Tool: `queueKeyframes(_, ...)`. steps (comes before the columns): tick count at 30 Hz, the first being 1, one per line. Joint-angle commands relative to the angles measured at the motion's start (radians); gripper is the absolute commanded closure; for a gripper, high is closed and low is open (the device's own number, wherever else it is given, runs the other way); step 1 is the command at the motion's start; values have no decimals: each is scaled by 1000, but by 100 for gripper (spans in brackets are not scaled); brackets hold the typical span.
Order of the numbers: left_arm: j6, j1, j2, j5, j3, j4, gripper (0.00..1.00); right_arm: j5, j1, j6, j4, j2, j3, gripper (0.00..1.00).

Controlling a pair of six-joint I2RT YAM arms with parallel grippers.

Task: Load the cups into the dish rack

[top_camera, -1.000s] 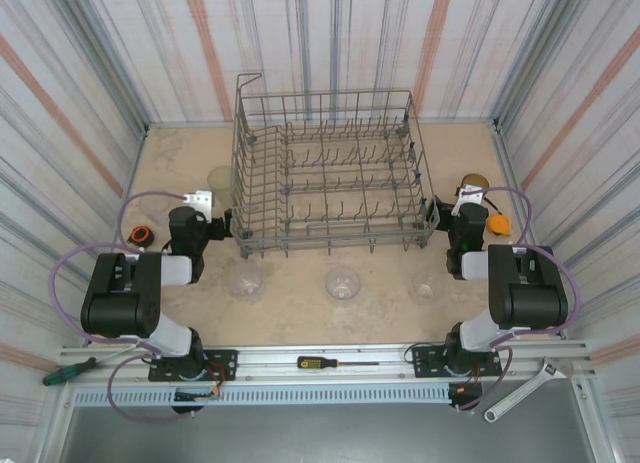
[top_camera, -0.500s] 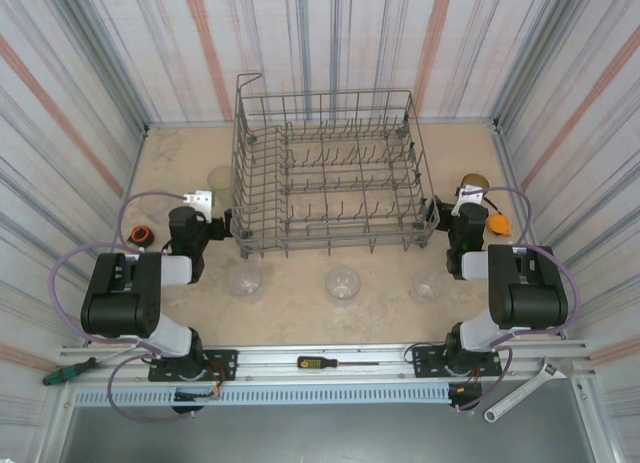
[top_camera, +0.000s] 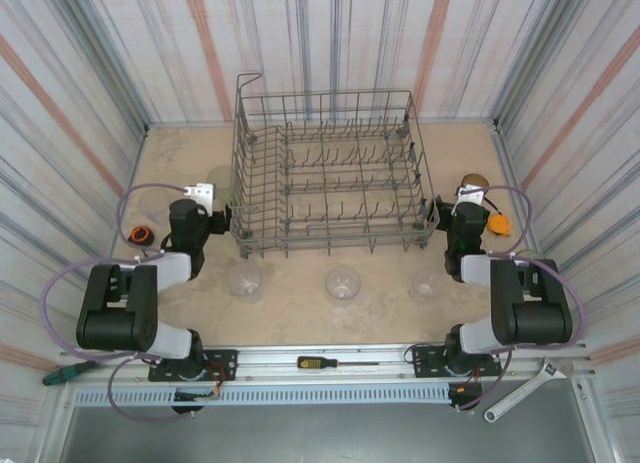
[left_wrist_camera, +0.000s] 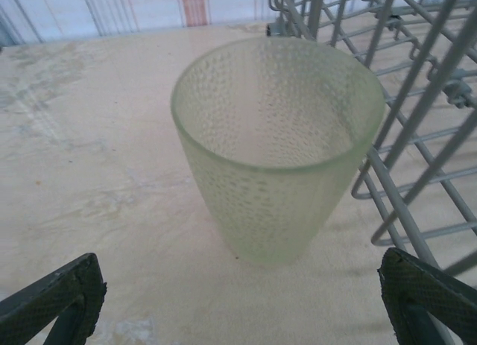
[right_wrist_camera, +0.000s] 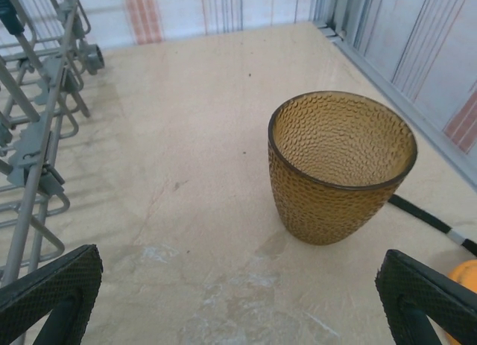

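Both arms are moving only slightly. The wide-open left gripper [left_wrist_camera: 238, 300] is facing a pale green dimpled plastic cup [left_wrist_camera: 276, 144], the wide-open right gripper [right_wrist_camera: 238, 293] an amber dimpled plastic cup [right_wrist_camera: 339, 166]. The grey wire dish rack [top_camera: 325, 173] is seemingly sitting empty.

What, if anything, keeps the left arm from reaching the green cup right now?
Probably nothing, so yes. The green cup stands upright just ahead of the open left pincer, with bare table between them. The rack stands close on its right, leaving little room there.
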Motion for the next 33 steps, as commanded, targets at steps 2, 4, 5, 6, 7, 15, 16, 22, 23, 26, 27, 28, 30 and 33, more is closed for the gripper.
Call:
queueKeyframes(2,12,-48,-71,-141,56,-141,1,43,19,30,-172,-110,34,1)
queueKeyframes(4,3,-68,-98,-192,66,-167,1,52,19,52,-241,-150,51,1)
queueKeyframes(5,-12,-73,-115,-216,74,-182,1,64,20,71,-283,-169,62,1)
queueKeyframes(6,-32,-74,-130,-234,80,-198,1,84,19,99,-344,-186,81,1)
queueKeyframes(7,-46,-74,-144,-246,85,-210,1,97,16,121,-403,-199,102,1)
queueKeyframes(15,-170,-113,-244,-282,140,-369,1,92,12,257,-744,-247,237,1)
queueKeyframes(16,-176,-126,-257,-283,142,-378,1,84,12,268,-766,-254,245,1)
queueKeyframes(22,-235,-180,-361,-261,174,-479,1,-2,11,312,-914,-305,308,1)
queueKeyframes(23,-252,-182,-377,-260,186,-510,1,-13,12,318,-936,-314,317,1)
queueKeyframes(26,-303,-182,-425,-274,224,-599,1,-45,12,324,-976,-340,330,1)
queueKeyframes(27,-315,-182,-441,-285,234,-623,1,-59,12,327,-988,-348,334,1)
queueKeyframes(28,-328,-181,-452,-301,245,-645,1,-68,12,327,-999,-354,338,1)
queueKeyframes(30,-347,-182,-470,-336,269,-697,1,-94,10,328,-1021,-363,345,1)
queueKeyframes(33,-381,-181,-484,-391,308,-770,1,-128,12,322,-1064,-366,364,1)
